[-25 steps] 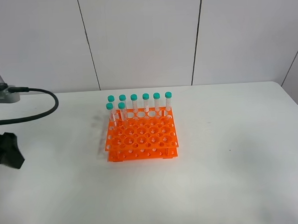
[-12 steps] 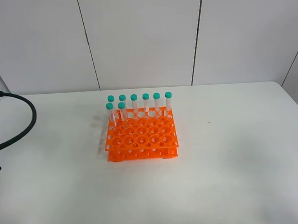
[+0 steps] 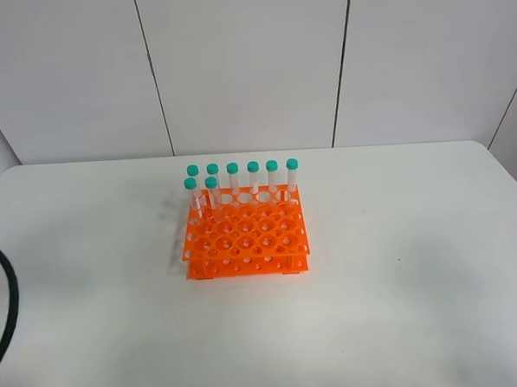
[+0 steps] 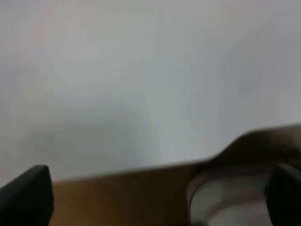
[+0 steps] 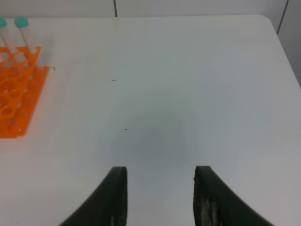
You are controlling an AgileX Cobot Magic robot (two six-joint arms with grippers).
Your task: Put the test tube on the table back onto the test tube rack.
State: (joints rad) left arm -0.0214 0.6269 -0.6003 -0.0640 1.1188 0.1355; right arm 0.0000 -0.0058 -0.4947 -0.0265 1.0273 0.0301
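The orange test tube rack point(image 3: 244, 234) stands in the middle of the white table point(image 3: 401, 273). Several test tubes point(image 3: 233, 179) with teal caps stand upright in its back two rows. I see no tube lying on the table. Neither gripper shows in the exterior view. In the right wrist view my right gripper point(image 5: 162, 197) is open and empty above bare table, with the rack point(image 5: 16, 94) and two tubes point(image 5: 22, 29) far off to one side. The left wrist view is blurred. My left gripper point(image 4: 157, 200) shows only dark fingertips point(image 4: 28, 193) set wide apart, with nothing between them.
A loop of black cable point(image 3: 8, 302) lies at the table's left edge. A white panelled wall point(image 3: 252, 64) stands behind the table. The left wrist view shows a brown band point(image 4: 122, 188) and a pale round shape point(image 4: 221, 197), too blurred to name.
The left arm has drawn back to the left and out of the exterior view, leaving only a piece of its cable. The rack and tubes have not moved.
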